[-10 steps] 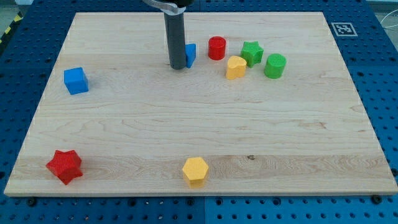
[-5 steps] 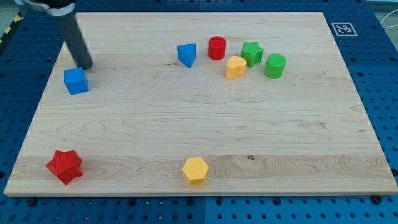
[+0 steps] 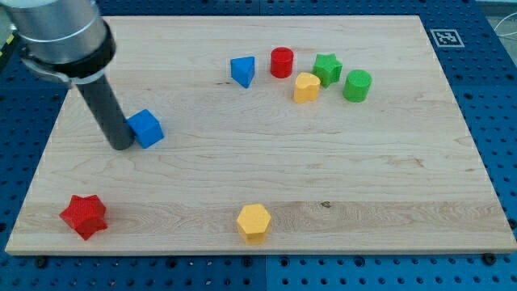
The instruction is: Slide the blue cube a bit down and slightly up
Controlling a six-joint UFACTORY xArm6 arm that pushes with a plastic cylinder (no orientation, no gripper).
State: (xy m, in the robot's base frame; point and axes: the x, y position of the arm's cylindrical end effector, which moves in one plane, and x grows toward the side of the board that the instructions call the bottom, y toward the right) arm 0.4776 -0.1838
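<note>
The blue cube (image 3: 146, 128) lies on the wooden board (image 3: 258, 162) in the left half, a little above mid-height. My tip (image 3: 121, 146) stands on the board right against the cube's left side, touching it. The dark rod rises from there toward the view's top left.
A blue triangular block (image 3: 242, 70), a red cylinder (image 3: 281, 61), a yellow block (image 3: 306, 86), a green star (image 3: 327, 68) and a green cylinder (image 3: 357, 85) cluster at the top centre-right. A red star (image 3: 83, 216) lies bottom left, a yellow hexagon (image 3: 254, 221) bottom centre.
My tip went from beside the blue triangle to the cube's upper right, then came down along its left side. The blue cube has slid to the right and down.
</note>
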